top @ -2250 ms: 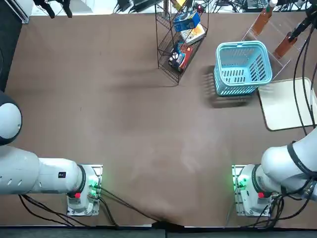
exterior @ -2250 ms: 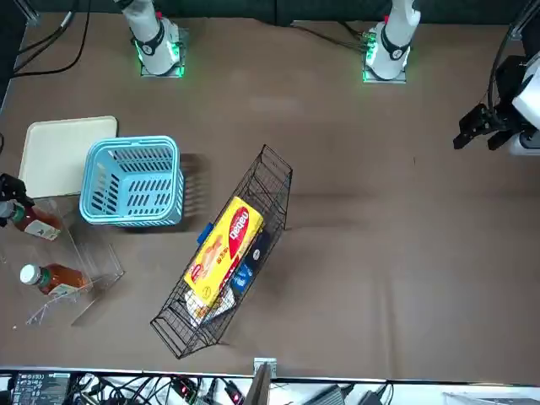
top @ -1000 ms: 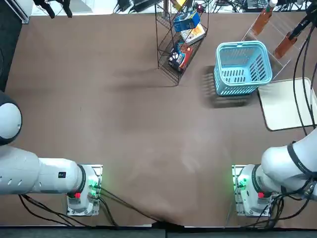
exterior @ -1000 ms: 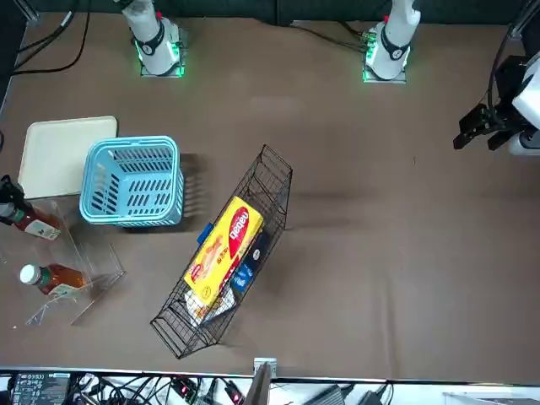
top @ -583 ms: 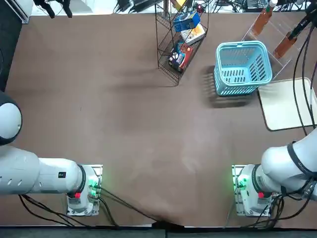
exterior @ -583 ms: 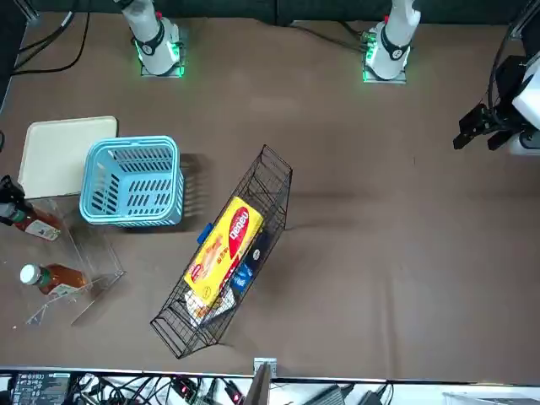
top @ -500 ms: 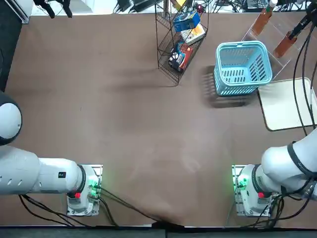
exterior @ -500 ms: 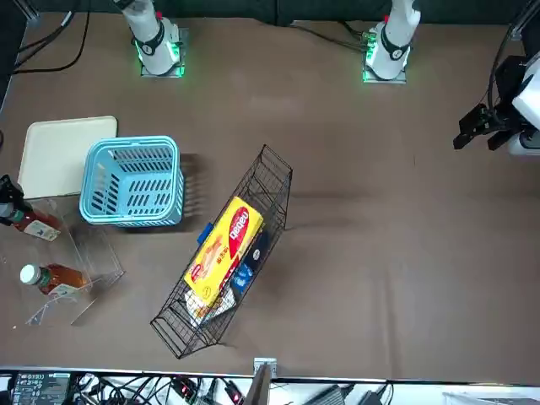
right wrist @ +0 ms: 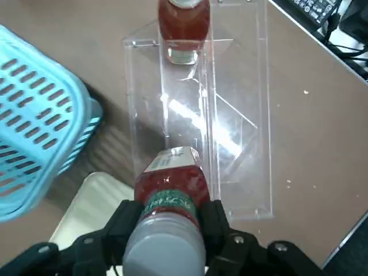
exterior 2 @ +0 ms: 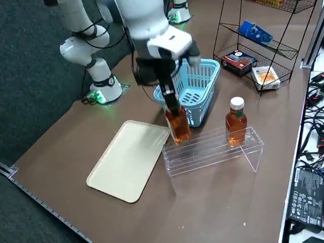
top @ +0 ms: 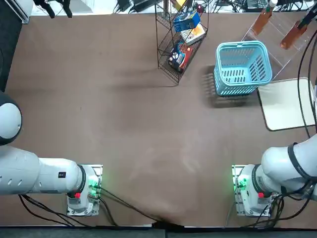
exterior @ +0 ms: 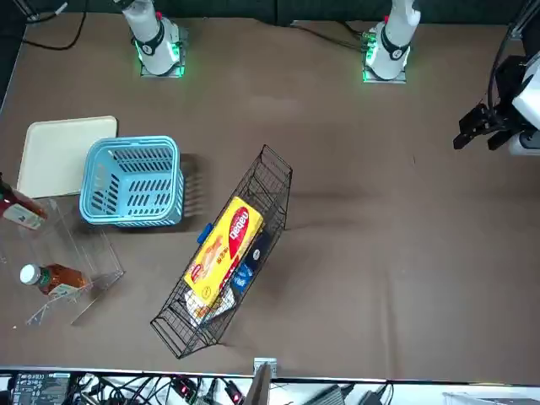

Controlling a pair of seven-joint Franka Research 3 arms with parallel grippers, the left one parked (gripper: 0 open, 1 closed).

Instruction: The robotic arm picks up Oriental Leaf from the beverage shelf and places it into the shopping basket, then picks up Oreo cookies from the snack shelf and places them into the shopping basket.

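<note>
My right gripper (exterior 2: 172, 103) is shut on the neck of an Oriental Leaf bottle (exterior 2: 178, 125), amber tea with a white cap. It holds the bottle upright over the end of the clear beverage shelf (exterior 2: 215, 149) nearest the tray. In the wrist view the black fingers (right wrist: 129, 223) clamp the bottle (right wrist: 172, 187) on both sides. A second tea bottle (exterior 2: 236, 120) stands in the shelf. The turquoise shopping basket (exterior 2: 202, 68) sits just behind the gripper, with nothing in it. The blue Oreo cookies pack (exterior 2: 255, 32) lies on a tier of the black wire snack shelf (exterior 2: 296, 48).
A beige tray (exterior 2: 129, 159) lies flat on the table beside the beverage shelf and the basket. The snack shelf also holds a red-and-dark pack (exterior 2: 240, 59) and a yellow box (exterior: 226, 245). Cables and equipment line the table's far edge (top: 148, 5).
The gripper has lifted the held bottle up off its place in the beverage shelf, and it now sits further from the basket. The other bottle, basket and snack shelf have not moved.
</note>
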